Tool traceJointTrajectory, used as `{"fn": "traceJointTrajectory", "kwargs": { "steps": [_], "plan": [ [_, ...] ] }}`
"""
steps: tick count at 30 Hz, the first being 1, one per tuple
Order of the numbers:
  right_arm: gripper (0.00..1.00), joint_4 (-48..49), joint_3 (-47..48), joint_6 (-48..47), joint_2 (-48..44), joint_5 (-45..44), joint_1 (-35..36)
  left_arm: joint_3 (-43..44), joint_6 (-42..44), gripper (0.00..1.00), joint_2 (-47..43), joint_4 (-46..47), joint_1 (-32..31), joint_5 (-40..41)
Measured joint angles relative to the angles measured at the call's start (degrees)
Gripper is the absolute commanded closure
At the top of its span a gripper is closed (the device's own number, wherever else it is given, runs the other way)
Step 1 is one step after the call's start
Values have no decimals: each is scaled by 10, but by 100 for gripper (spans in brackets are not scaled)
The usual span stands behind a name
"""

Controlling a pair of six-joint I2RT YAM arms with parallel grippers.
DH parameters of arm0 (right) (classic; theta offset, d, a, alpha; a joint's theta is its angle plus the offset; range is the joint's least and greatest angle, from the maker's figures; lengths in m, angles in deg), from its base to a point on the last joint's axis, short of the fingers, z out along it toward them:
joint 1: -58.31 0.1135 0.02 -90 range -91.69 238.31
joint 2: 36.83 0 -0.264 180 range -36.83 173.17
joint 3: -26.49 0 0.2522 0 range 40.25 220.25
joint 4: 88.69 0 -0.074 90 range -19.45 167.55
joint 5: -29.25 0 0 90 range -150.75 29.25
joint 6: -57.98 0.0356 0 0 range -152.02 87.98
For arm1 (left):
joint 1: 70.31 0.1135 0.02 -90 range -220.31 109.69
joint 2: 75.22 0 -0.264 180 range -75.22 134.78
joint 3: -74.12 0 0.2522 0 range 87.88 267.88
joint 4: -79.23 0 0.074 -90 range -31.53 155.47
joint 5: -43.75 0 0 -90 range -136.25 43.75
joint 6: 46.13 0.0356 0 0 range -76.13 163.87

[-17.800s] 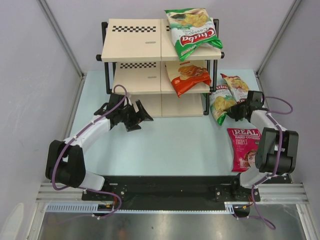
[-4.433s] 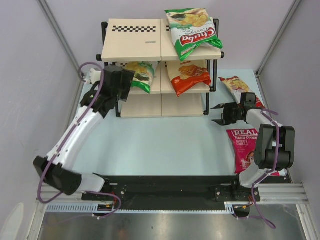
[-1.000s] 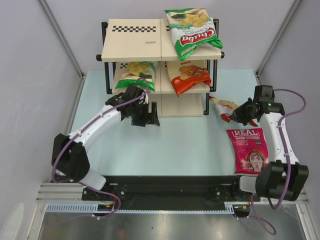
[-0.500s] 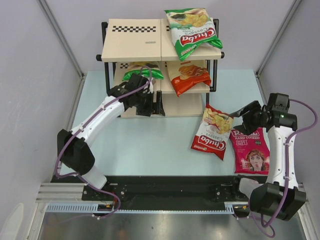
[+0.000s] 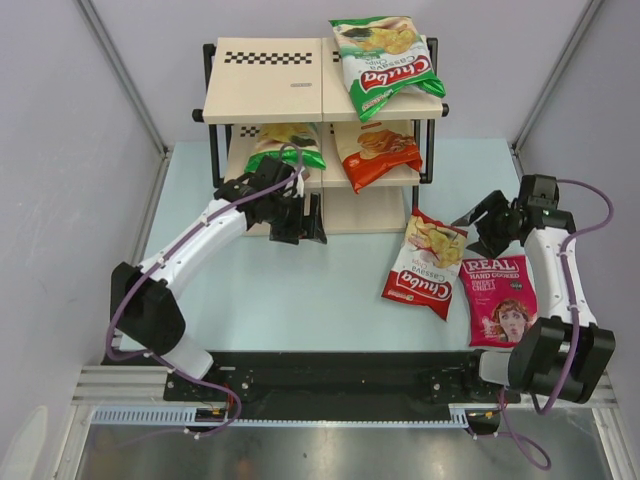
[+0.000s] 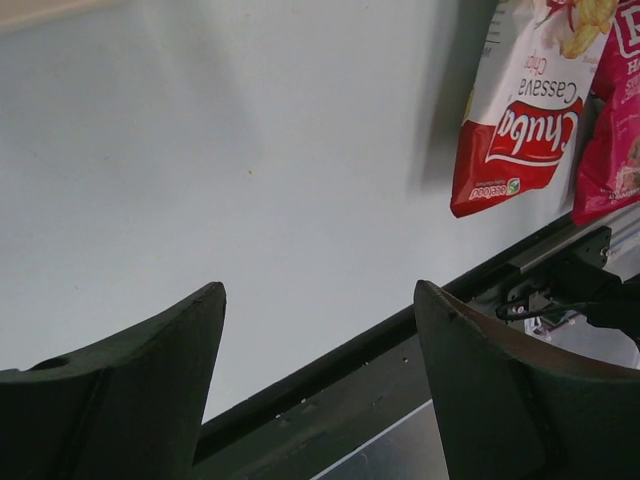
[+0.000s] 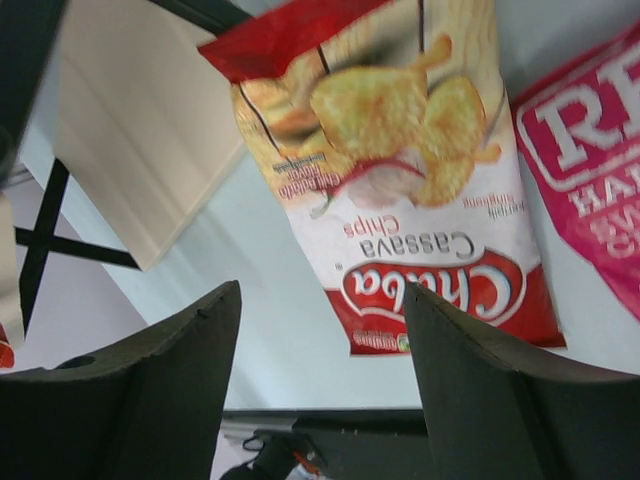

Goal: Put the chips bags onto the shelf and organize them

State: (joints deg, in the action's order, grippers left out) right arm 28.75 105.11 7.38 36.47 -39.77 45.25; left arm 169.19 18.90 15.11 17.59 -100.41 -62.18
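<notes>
Desk [image 5: 330, 290], right side: red-and-white bag [image 5: 425, 265] just dropped flat against magenta bag [image 5: 498, 297] near the right edge. Right gripper [image 5: 478, 228] is wide and empty beside it. Left gripper [image 5: 300, 230] is wide and empty, backed off the shelf [image 5: 265, 85]. Regrasp likely; two bags remain unshelved.

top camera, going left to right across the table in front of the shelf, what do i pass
left gripper → red-and-white bag → magenta bag
</notes>
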Motion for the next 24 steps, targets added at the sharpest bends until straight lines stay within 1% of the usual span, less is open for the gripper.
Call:
{"fn": "traceJointTrajectory", "kwargs": {
  "steps": [5, 7, 9, 12, 17, 24],
  "plan": [
    [24, 64, 0, -8, 38, -12, -4, -7, 0, 18, -8, 24, 0, -15],
    [23, 90, 1, -11, 79, -12, -14, -7, 0, 20, -14, 23, -1, -15],
    [23, 102, 1, -18, 115, -15, -19, -7, 0, 22, -17, 23, 0, -14],
    [23, 114, 0, -31, 147, -7, -24, -10, 0, 22, -24, 32, 0, -14],
    [24, 146, 0, -47, 182, 23, -36, -11, 0, 21, -33, 48, 0, -17],
    [21, 151, 0, -87, 218, 19, -46, -11, -5, 21, -33, 66, -6, -23]
  ]
}}
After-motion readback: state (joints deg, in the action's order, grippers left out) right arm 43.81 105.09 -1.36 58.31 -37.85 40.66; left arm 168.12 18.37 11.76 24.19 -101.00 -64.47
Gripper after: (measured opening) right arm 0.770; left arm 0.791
